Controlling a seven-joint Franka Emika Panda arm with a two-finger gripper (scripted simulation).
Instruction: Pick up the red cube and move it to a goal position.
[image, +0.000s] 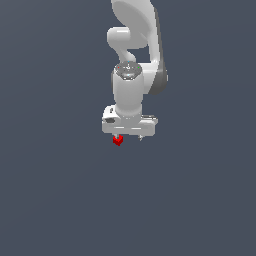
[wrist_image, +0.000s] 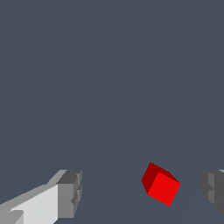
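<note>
The red cube (image: 117, 141) is a tiny bright red block just under the white gripper (image: 129, 137), below the finger on the exterior view's left. In the wrist view the red cube (wrist_image: 161, 185) lies between the two grey fingertips (wrist_image: 70, 194), rotated at an angle to them and closer to one than the other. It touches neither fingertip. The gripper (wrist_image: 141, 192) is open wide and holds nothing. The arm hangs straight down over the cube.
A plain dark grey-blue surface (image: 55, 190) fills both views. No other object, container or edge shows.
</note>
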